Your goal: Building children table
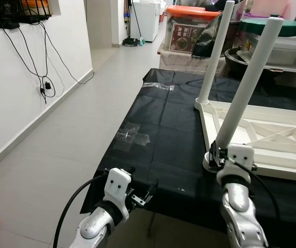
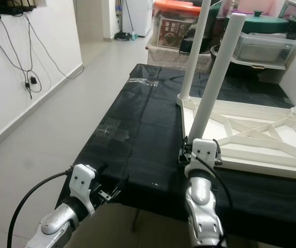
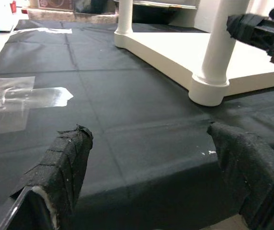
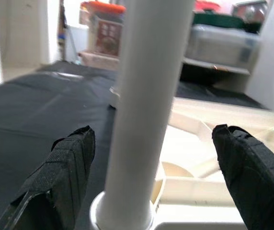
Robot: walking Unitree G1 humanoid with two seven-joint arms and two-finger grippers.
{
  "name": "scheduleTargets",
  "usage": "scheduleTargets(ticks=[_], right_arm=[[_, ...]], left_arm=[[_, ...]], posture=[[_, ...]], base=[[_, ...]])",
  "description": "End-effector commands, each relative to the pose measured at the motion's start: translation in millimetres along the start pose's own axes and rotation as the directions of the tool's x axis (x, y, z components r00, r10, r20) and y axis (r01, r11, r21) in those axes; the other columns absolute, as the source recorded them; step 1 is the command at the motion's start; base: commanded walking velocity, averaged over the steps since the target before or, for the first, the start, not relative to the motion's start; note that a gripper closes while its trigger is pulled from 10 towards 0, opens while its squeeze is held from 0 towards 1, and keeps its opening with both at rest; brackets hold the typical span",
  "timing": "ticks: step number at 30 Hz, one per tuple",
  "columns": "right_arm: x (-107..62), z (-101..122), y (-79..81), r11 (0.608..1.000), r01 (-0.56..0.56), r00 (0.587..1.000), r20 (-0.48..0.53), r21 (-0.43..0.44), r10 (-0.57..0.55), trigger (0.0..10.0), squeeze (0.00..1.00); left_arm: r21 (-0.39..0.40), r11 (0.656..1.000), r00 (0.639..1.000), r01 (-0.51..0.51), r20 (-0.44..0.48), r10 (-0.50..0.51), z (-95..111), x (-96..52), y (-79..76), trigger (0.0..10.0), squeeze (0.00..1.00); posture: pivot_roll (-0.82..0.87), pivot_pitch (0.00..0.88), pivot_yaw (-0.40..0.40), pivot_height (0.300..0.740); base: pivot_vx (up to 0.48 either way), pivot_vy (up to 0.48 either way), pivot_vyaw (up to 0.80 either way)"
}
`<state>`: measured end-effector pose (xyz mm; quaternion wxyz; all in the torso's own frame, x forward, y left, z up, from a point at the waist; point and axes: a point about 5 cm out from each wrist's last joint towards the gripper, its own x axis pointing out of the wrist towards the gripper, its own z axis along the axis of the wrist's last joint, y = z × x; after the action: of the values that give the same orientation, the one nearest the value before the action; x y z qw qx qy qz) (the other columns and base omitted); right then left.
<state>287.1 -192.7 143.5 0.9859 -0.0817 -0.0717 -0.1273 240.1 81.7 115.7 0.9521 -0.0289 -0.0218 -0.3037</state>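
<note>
- Right wrist view: the right gripper (image 4: 149,177) has its fingers wide apart, with the upright white leg (image 4: 146,105) standing between them.
- The left gripper (image 3: 161,177), also spread, waits farther off.

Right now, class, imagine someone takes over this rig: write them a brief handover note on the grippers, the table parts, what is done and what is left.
Right gripper: open, fingers either side of the near leg, low by its socket, not clamped.
Left gripper: open, empty, at the near edge of the black cloth.
Tabletop lies upside down on the cloth. Near leg and far leg stand upright in their corner sockets.
Done: at least three legs standing in place.
Left: probably any remaining leg; whether these are fully tight cannot be told.
</note>
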Motion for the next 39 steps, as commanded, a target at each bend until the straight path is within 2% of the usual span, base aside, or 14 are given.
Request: scheduleTargets(ticks=[1,3,5,6,10,11,12,14,18,24,26,27,29,39], right_arm=[[-6.5,6,13.1,0.994,-0.105,0.994,0.029,0.016,0.104,10.0,0.0],[-12.7,13,26.5,0.978,-0.206,0.977,0.057,0.037,0.204,10.0,0.0],[-12.7,13,26.5,0.978,-0.206,0.977,0.057,0.037,0.204,10.0,0.0],[-18.7,18,39.7,0.946,-0.314,0.948,0.08,0.079,0.308,10.0,0.0],[-18.7,18,39.7,0.946,-0.314,0.948,0.08,0.079,0.308,10.0,0.0],[-22.3,24,50.0,0.909,-0.399,0.915,0.112,0.117,0.388,10.0,0.0],[-22.3,24,50.0,0.909,-0.399,0.915,0.112,0.117,0.388,10.0,0.0],[-21.6,44,68.7,0.826,-0.535,0.842,0.191,0.179,0.504,10.0,0.0],[-11.5,54,82.0,0.802,-0.568,0.82,0.208,0.185,0.533,10.0,0.0],[10.8,54,95.1,0.823,-0.537,0.842,0.17,0.184,0.511,10.0,0.0],[38.2,49,104.2,0.876,-0.444,0.896,0.09,0.187,0.435,10.0,0.0],[38.2,49,104.2,0.876,-0.444,0.896,0.09,0.187,0.435,10.0,0.0],[67.7,46,109.5,0.936,-0.291,0.954,-0.014,0.197,0.3,10.0,0.0],[87.0,50,117.6,0.966,-0.183,0.971,-0.122,0.183,0.207,10.0,0.0]], left_arm=[[-0.014,1.0,1.0,-0.003,-0.022,0.002,-5,-1.7,1.4,10.0,0.0],[-0.014,1.0,1.0,-0.003,-0.022,0.003,-5,-1.8,1.5,10.0,0.0],[-0.014,1.0,1.0,-0.003,-0.022,0.003,-5,-1.8,1.5,10.0,0.0],[-0.013,1.0,1.0,-0.003,-0.023,0.003,-5,-1.9,1.4,10.0,0.0],[-0.013,1.0,1.0,-0.003,-0.023,0.003,-5,-1.9,1.4,10.0,0.0],[-0.013,1.0,1.0,-0.003,-0.022,0.003,-5,-1.8,1.2,10.0,0.0],[-0.013,1.0,1.0,-0.003,-0.022,0.003,-5,-1.8,1.2,10.0,0.0],[-0.026,1.0,1.0,-0.015,-0.017,0.014,-5,-2.2,1.6,10.0,0.0],[-0.058,0.997,0.999,-0.053,-0.006,0.053,-4,-2.8,6.4,10.0,0.0],[-0.073,0.992,0.995,-0.102,0.005,0.103,-2,-3.3,13.0,10.0,0.0],[-0.069,0.991,0.993,-0.115,-0.001,0.116,-4,-3.6,14.0,10.0,0.0],[-0.069,0.991,0.993,-0.115,-0.001,0.116,-4,-3.6,14.0,10.0,0.0],[-0.049,0.994,0.995,-0.1,-0.012,0.099,-5,-2.6,10.9,10.0,0.0],[-0.037,0.995,0.995,-0.094,-0.016,0.094,-5,-1.9,9.4,10.0,0.0]], posture=[[0.14,0.0,-0.05,0.74],[0.14,0.0,-0.052,0.74],[0.14,0.0,-0.052,0.74],[0.14,0.0,-0.052,0.74],[0.14,0.0,-0.052,0.74],[0.15,0.0,-0.056,0.74],[0.15,0.0,-0.056,0.74],[0.14,0.0,-0.06,0.74],[0.14,0.0,-0.059,0.74],[0.15,0.0,-0.069,0.74],[0.16,0.0,-0.076,0.74],[0.16,0.0,-0.076,0.74],[0.18,0.0,-0.084,0.74],[0.19,0.0,-0.091,0.74]], base=[[0.0,0.0,0.0],[0.0,0.0,0.0],[0.0,0.0,0.0],[0.0,0.0,0.0],[0.0,0.0,0.0],[0.0,0.0,0.0],[0.0,0.0,0.0],[0.0,0.0,0.0],[0.0,0.0,0.0],[0.0,0.0,0.0],[0.0,0.0,0.0],[0.0,0.0,0.0],[0.0,0.0,0.0],[0.0,0.0,0.0]])
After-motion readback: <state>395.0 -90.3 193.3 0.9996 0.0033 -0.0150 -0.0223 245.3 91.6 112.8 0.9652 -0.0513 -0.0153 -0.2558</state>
